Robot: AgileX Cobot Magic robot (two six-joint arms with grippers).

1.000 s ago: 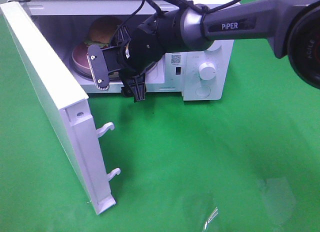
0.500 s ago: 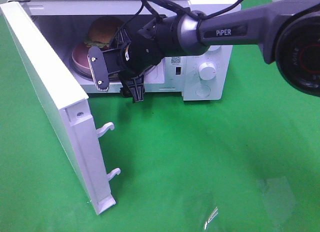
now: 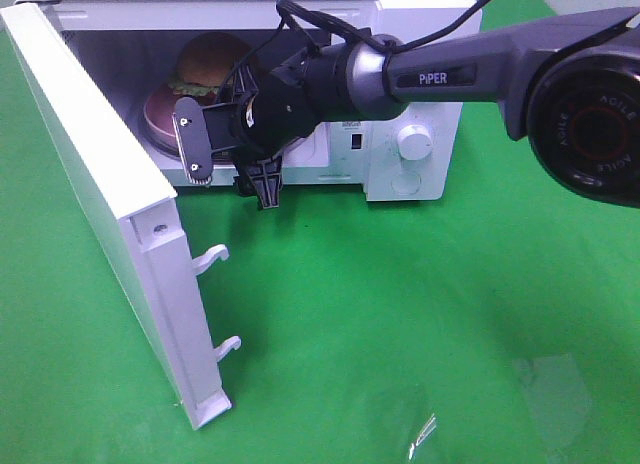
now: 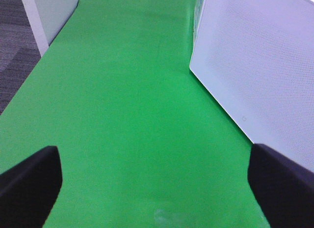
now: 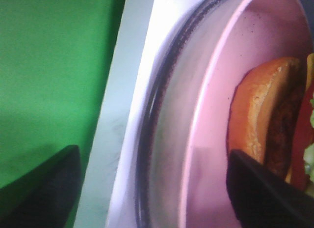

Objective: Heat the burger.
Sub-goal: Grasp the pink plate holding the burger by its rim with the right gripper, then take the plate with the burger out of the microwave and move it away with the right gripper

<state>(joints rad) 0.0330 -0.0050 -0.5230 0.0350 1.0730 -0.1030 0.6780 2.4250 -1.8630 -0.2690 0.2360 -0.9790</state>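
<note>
Item one, far left — microwave door (image 3: 110, 214): white, swung fully open, two latch hooks showing on its free edge. It has not shifted over the last second.

Item two — left pincer (image 4: 157, 188): fingers spread wide over bare green bench (image 4: 122, 115), nothing between them; the door's perforated outer face sits beside it in the left wrist view.

Item three — pink plate (image 3: 160, 114): resting on the glass turntable (image 5: 164, 139) inside the microwave (image 3: 400, 104) cavity.

Item four — the burger (image 3: 205, 64): on the pink plate, within the cavity, toward the back; bun, lettuce and filling legible.

Item five — right pincer (image 3: 225, 149): at the cavity mouth, just in front of the plate rim. Since a second ago it has drawn slightly inward and downward, and its fingers have begun to narrow, though they are still apart with nothing between them (the plate lies past the tips, not gripped). Judged from this, placement looks complete and the arm is closing its fingers; closing the door and turning the dial (image 3: 413, 141) remain.

Hard to make out: the near part of the plate and turntable is hidden behind the right pincer in the overhead view; the right wrist view crops the burger at its edge; whether the lower finger touches the cavity sill cannot be told.
</note>
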